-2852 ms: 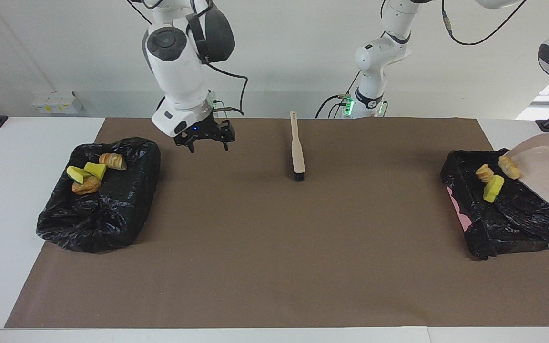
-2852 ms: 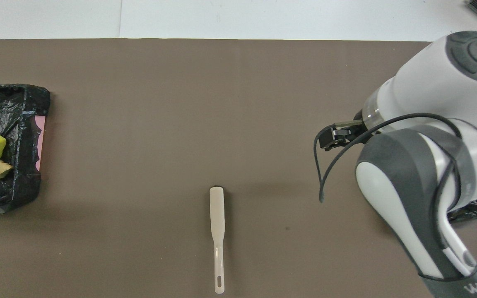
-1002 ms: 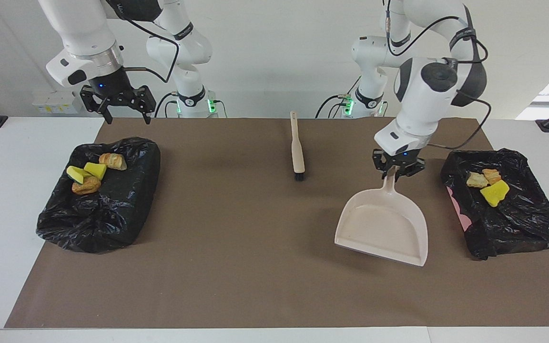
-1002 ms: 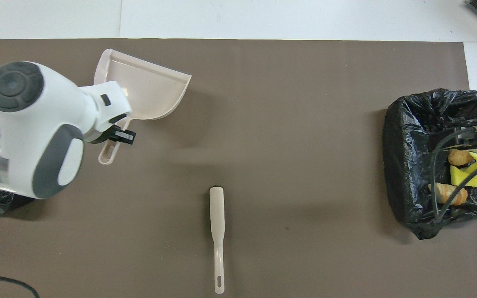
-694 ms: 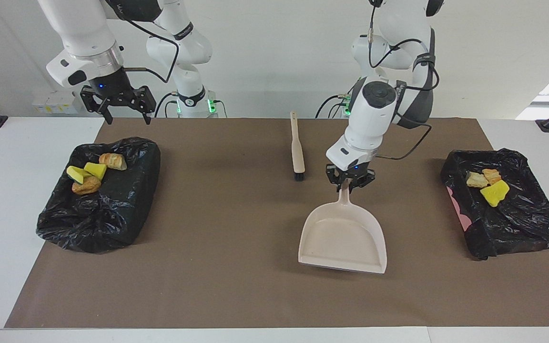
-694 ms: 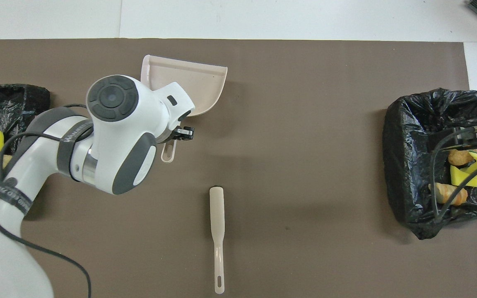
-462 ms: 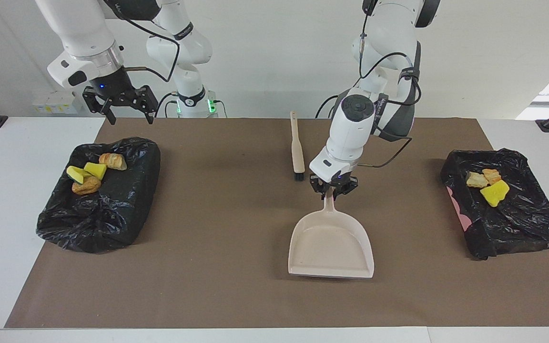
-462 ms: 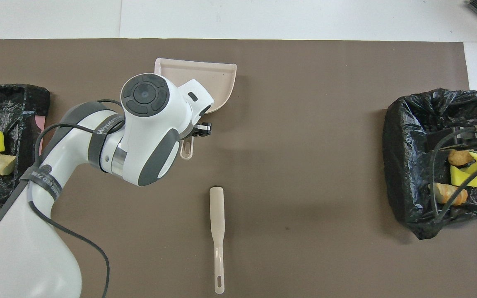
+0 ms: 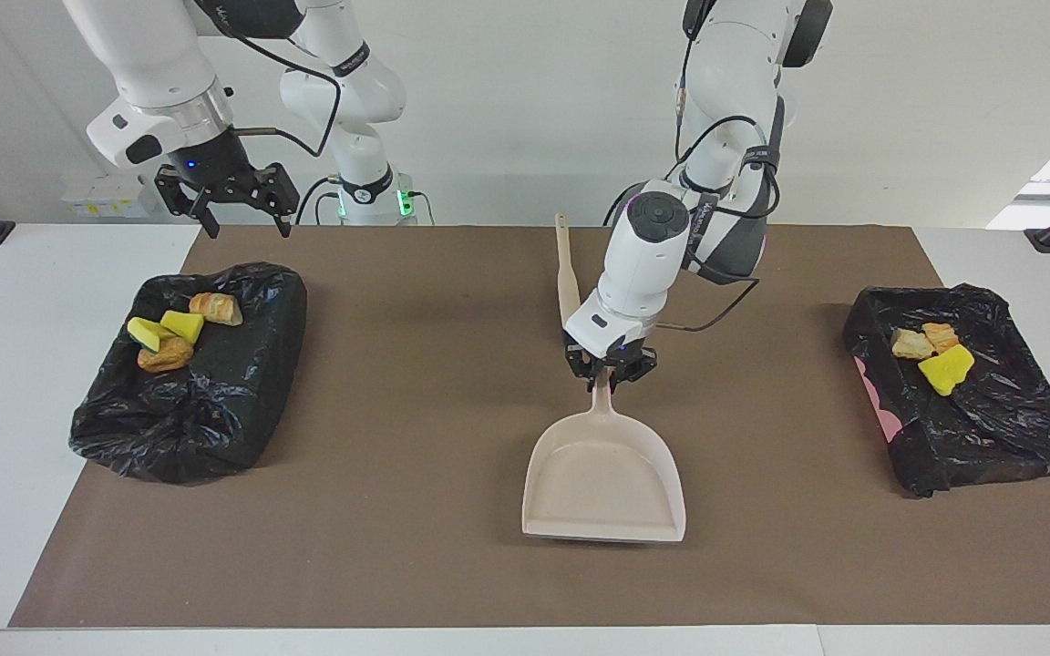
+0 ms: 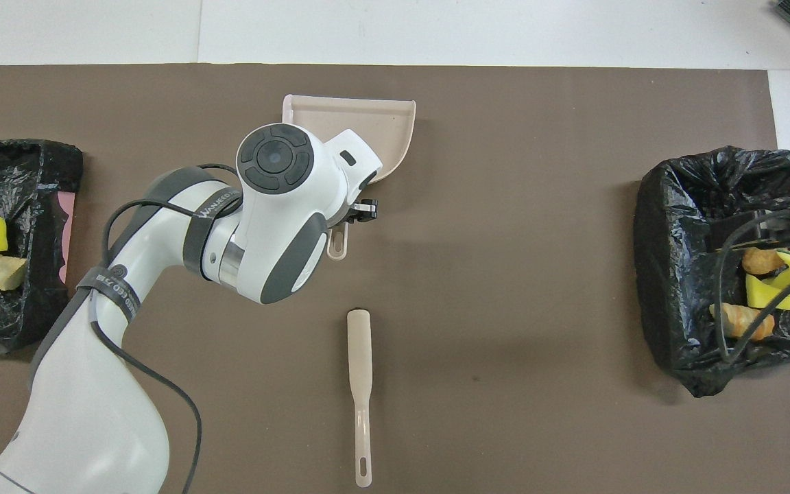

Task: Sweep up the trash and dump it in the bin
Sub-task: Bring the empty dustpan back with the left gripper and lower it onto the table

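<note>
Your trash [image 9: 174, 330] already sits in the two bins [image 9: 990, 428], one at each end of the mat [image 9: 397, 547]; only setting the dustpan [image 9: 602, 478] down looks left. Your left gripper [image 9: 608, 372] pinches its handle mid-mat. Your right gripper [image 9: 226, 196] waits, fingers wide, holding nothing.

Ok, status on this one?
Left gripper shut on beige plastic dustpan, mid-table. Right gripper open, waiting. Yellow and brown trash pieces in black-lined bins.
</note>
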You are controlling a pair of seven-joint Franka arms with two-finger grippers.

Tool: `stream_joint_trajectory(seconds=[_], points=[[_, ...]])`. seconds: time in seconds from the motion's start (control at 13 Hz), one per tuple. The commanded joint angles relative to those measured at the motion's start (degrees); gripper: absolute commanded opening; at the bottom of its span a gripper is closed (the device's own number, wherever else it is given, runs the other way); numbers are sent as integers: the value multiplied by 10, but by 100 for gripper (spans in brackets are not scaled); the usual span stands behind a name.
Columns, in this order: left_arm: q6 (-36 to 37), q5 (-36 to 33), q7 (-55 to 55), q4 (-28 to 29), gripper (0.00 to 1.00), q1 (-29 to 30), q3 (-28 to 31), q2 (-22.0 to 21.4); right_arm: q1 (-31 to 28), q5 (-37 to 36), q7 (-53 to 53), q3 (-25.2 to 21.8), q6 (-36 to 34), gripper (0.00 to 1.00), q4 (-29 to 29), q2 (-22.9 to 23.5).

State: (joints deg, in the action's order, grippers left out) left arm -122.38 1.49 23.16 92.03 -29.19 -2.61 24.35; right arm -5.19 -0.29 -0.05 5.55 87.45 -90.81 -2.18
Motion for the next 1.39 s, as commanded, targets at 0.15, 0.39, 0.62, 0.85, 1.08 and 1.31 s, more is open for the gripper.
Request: stream_joint_trajectory(seconds=[0.15,0.39,0.62,0.85,1.08,1.31], points=[[-10,11,5,19,0,-18,12,14,-8,13,6,3,-1,100,-13,-12],[-4,11,5,21,29,-17,12,14,-8,14,5,3,-2,100,-13,-12],[5,11,6,25,72,-18,12,10,-8,13,5,3,-2,100,-13,-12],[27,10,0,29,100,-15,14,-14,-8,13,5,3,-2,100,-13,-13],[61,-9,-9,53,100,17,19,-73,-8,13,5,3,-2,100,-13,-12],[109,-29,-79,61,100,63,19,-127,-8,13,5,3,-2,100,-13,-13]])
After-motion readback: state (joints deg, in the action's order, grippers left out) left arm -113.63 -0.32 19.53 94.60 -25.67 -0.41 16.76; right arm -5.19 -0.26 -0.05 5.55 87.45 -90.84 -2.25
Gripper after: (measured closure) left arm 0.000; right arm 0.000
